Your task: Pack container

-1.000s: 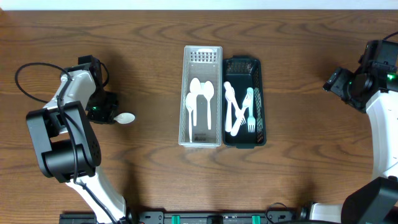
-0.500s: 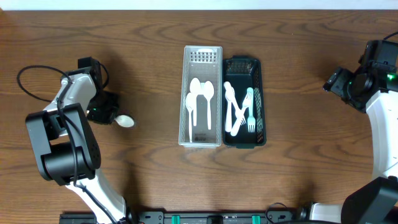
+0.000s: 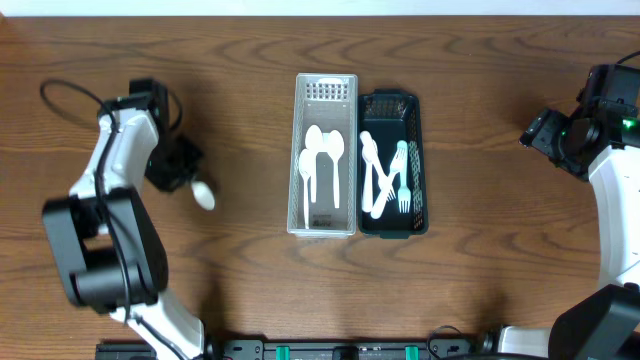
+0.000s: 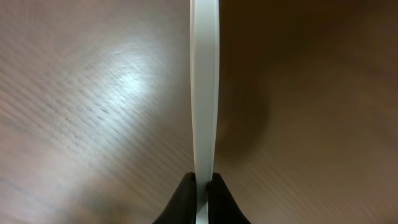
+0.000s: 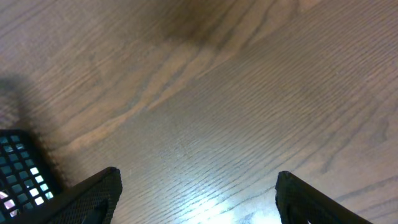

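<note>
- Brown wooden table (image 3: pixel 240 90) from above: white tray (image 3: pixel 326 88) and dark basket (image 3: pixel 388 102) side by side at centre, cutlery sorted inside; loose spoon (image 3: pixel 203 194) well to their left, at left gripper (image 3: pixel 183 172).
- Left wrist: jaws clamped tight on spoon handle, edge-on, likely for carrying to tray.
- Right wrist: right gripper (image 5: pixel 199 177) spread wide over bare wood, holding nothing, parked clear.

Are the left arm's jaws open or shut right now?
Shut on the white spoon: the left wrist view shows the left gripper with its jaws pinching the handle, no gap either side.
</note>
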You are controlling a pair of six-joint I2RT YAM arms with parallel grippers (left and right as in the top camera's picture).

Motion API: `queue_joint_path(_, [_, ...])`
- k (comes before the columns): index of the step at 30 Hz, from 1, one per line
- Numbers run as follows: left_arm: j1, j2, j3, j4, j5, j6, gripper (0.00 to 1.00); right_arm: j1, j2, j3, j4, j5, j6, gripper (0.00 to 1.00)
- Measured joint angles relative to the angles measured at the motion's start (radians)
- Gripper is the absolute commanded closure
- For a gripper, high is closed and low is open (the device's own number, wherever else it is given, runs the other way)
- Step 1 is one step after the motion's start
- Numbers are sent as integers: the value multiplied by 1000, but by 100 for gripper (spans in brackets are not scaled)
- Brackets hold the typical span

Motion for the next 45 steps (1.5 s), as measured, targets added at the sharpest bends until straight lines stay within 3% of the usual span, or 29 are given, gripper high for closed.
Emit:
queue_joint_path(9, [-367,-278,156,-20,-3,177,94,0,0,0,1,0,0,18])
queue_joint_path(16, [-575,-214,135,63,-42,203,93,0,0,0,0,0,0,18])
queue_joint_path(19, [-618,-138,130,91,-50,219,83,0,0,0,-2,0,0,18])
queue_joint_path(22, [-635,-73,123,113,-55,235,63,0,0,0,-7,0,0,17])
queue_joint_path(23, [-635,-55,118,119,-56,227,46,0,0,0,-8,0,0,17])
queue_joint_path(25, [-630,-39,118,120,-58,237,30,0,0,0,-8,0,0,18])
queue_joint_path(26, [-627,-39,118,117,-58,239,27,0,0,0,-8,0,0,19])
queue_joint_path(28, [-613,-45,132,97,-61,242,22,0,0,0,-7,-2,-10,21])
queue_joint_path(35, [-523,-171,238,5,-121,272,20,4,-52,0,62,-72,-121,18])
queue_joint_path(42, [-433,-470,299,-24,-286,300,18,36,-354,1,136,-152,-198,10])
queue_joint_path(44, [-414,-557,301,-34,-328,309,2,38,-462,4,134,-169,-208,8])
queue_joint_path(45, [-404,-599,302,-40,-348,311,2,38,-511,6,131,-172,-210,6])
